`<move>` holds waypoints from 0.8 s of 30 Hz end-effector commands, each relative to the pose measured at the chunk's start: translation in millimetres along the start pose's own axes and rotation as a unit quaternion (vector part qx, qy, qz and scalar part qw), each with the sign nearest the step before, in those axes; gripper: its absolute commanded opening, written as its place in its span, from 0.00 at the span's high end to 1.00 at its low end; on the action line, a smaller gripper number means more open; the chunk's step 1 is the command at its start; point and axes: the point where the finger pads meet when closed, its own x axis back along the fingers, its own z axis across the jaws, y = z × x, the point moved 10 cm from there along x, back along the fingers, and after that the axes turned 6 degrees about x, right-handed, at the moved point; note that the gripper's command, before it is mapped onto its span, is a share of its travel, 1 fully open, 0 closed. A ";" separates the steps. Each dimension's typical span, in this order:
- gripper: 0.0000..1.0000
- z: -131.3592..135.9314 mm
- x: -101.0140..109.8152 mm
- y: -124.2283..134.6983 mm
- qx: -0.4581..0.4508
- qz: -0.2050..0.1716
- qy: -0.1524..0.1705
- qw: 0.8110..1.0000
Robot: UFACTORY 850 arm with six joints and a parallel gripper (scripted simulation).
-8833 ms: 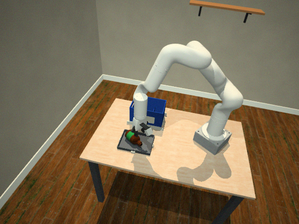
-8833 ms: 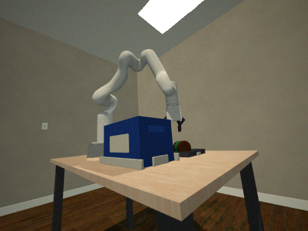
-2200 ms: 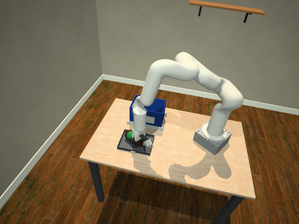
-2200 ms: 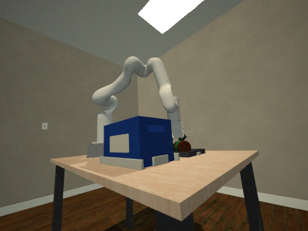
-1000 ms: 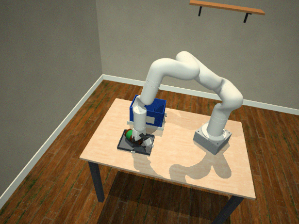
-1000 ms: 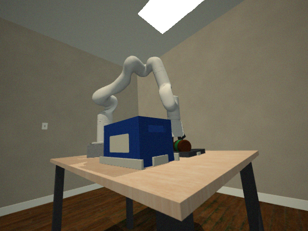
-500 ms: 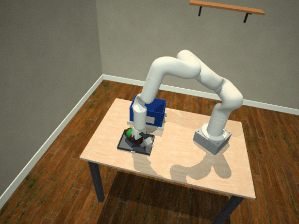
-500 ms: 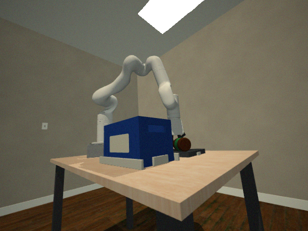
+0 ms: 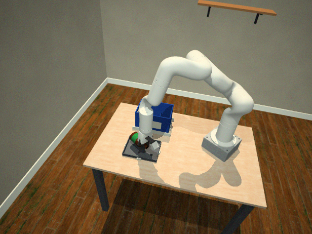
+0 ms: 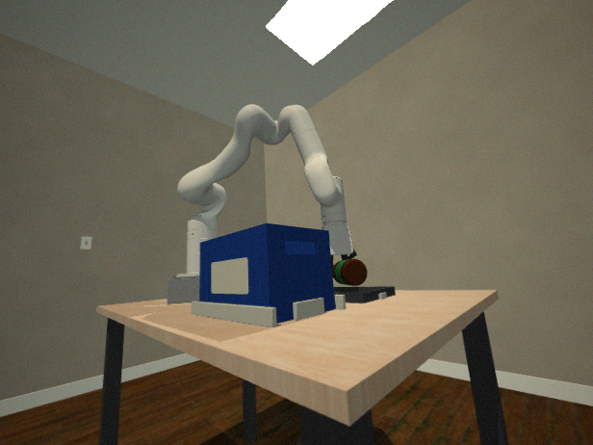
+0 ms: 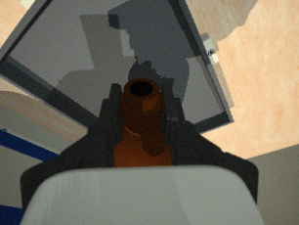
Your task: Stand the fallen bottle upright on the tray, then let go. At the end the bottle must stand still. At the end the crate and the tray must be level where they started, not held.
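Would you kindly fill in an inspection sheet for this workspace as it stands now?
Surface: light wooden table on dark legs, carrying the arm's grey base.
Job's things: brown bottle with a green band, lying sideways, lifted off the dark tray; blue crate beside the tray, level between pale stops.
Clutter: nothing seen.
Grippers: gripper shut on the bottle's neck, above the tray.
Cables: nothing seen.
Surroundings: wood plank floor, plain walls, wall shelf, wall switch plate, ceiling light panel.
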 end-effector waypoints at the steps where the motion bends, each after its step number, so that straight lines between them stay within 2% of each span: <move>1: 1.00 0.7 6.8 0.6 0.000 -0.001 0.001 1.000; 24: 1.00 0.7 43.7 0.6 0.000 -0.001 0.001 1.000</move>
